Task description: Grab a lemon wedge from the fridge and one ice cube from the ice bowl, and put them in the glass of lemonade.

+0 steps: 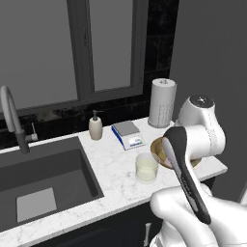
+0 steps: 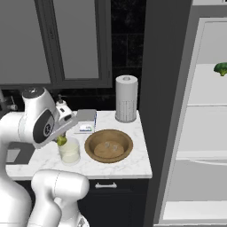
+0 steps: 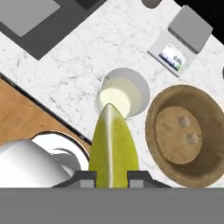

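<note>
The gripper (image 3: 112,175) is pinched nearly closed on the lemon wedge (image 3: 113,148), holding it just above the glass of lemonade (image 2: 69,151). The ice bowl (image 2: 108,146) sits just beside that glass on the marble counter (image 2: 133,164), towards the open fridge (image 2: 195,133).

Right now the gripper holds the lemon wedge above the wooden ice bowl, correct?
Not quite. In the hand view the gripper holds the lemon wedge above the glass of lemonade; the ice bowl sits beside it.
</note>
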Tool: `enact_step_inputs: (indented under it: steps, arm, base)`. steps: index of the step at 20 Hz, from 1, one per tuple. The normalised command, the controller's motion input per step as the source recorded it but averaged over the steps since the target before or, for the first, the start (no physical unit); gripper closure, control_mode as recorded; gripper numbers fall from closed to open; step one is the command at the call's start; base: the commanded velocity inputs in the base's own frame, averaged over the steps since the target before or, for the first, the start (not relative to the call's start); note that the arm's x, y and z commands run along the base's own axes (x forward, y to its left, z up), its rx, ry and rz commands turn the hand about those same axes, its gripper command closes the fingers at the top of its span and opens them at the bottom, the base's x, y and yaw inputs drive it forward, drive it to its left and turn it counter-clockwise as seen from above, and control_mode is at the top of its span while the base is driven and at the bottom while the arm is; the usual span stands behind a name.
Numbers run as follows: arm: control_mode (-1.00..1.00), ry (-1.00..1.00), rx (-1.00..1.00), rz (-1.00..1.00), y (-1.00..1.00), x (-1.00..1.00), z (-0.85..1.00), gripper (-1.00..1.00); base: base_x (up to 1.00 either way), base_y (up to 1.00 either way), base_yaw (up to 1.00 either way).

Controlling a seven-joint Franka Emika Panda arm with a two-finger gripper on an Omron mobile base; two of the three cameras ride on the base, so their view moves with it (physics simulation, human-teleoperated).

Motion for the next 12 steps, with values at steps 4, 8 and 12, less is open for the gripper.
enact_step_inputs:
  steps: [4, 8, 12]
  arm:
    - [-1.0, 0.04, -0.26, 0.32, 0.0, 0.0, 0.0, 1.0]
    - [-1.0, 0.06, -0.32, 0.38, 0.0, 0.0, 0.0, 1.0]
    - [-1.0, 0.02, -0.35, 0.44, 0.0, 0.0, 0.0, 1.0]
  base:
    - [0.0, 0.0, 0.0]
    - [0.0, 0.0, 0.0]
    - [0.0, 0.0, 0.0]
